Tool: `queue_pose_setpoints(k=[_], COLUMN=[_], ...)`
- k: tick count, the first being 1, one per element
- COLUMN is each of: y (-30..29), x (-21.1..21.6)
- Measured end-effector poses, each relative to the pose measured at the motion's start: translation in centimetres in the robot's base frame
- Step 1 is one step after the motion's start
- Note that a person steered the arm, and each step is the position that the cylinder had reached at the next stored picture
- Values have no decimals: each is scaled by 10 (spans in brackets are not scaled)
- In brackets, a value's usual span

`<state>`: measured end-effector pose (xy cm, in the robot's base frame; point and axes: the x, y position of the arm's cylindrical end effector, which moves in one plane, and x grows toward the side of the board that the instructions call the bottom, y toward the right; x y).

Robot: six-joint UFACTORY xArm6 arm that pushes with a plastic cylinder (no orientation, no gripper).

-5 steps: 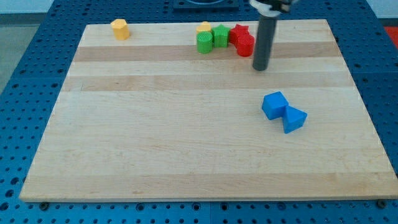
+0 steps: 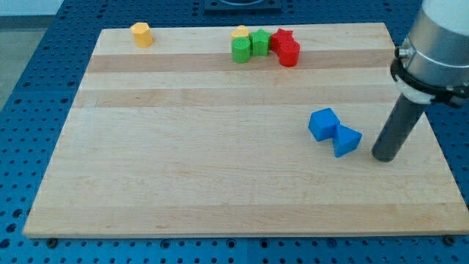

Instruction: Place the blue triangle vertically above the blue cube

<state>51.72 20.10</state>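
**Q.** Where do the tip and the task's two blocks stand?

**A.** The rod's tip rests on the wooden board near the view's right edge, just beside the blue triangle on its right side and apart from it. The blue triangle lies touching the blue cube, at the cube's lower right. The arm carries no jaws; it ends in the plain rod, so there is nothing to open or close.

**Q.** What could go wrong from this position?

**A.** The triangle must end toward the view's top from the cube, yet the cube stands in the way on the triangle's upper left. A push from the right toward the view's left would probably drive the triangle into the cube and carry both blocks along together, leaving their relation unchanged. A push off the triangle's centre may also spin it, since its angled faces give the rod a poor bearing, and the tip could slip past a corner.

**Q.** Are other blocks at risk?

**A.** Little for now. The green blocks, the red blocks and a yellow block cluster at the view's top, well apart from the blue pair; another yellow block sits far to the top left. An overlong push upward could, however, reach that cluster.
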Motion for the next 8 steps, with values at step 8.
queue_pose_setpoints(k=[8], y=[-50], x=[-51])
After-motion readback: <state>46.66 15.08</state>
